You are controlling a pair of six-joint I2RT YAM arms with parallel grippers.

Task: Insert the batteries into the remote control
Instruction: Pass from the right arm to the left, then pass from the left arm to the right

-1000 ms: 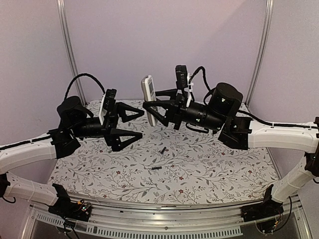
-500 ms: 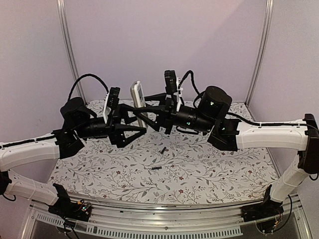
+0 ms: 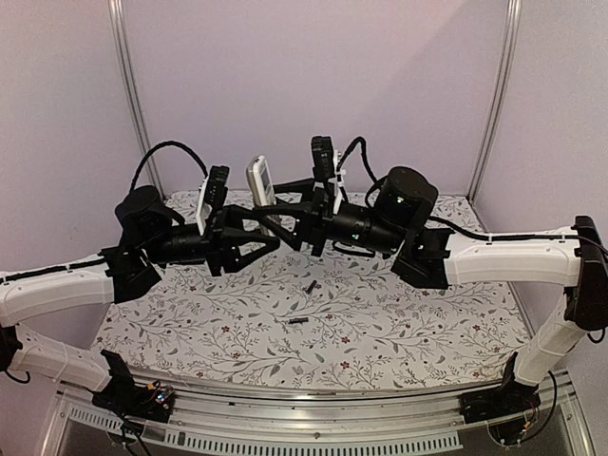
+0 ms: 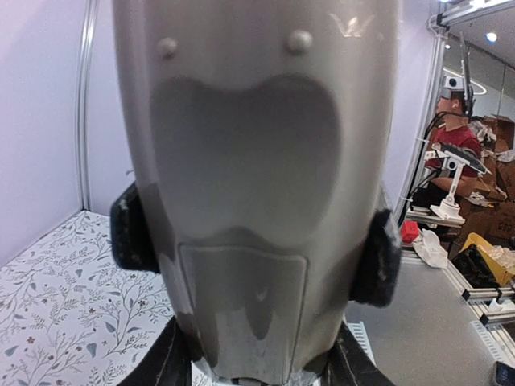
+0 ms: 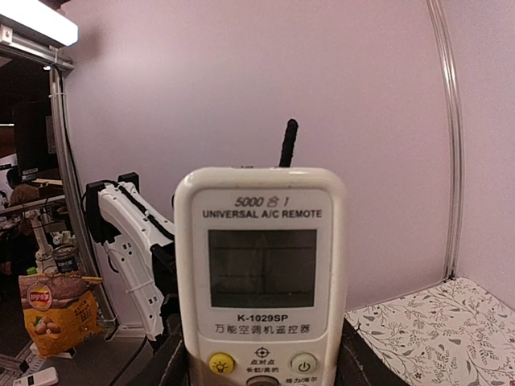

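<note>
The top camera sits high behind the left arm (image 3: 57, 294) and the right arm (image 3: 513, 256) and looks forward and down over the table (image 3: 408, 332) to the back wall (image 3: 313, 76), from a good distance. The left wrist camera looks very closely at the grey back of the remote control (image 4: 253, 201). The right wrist camera faces its white front, also close. All three views share this remote control.

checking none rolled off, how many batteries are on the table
2, both loose on the table: the farther battery near the middle, the nearer battery just in front of it. The arms hide part of the table.
</note>
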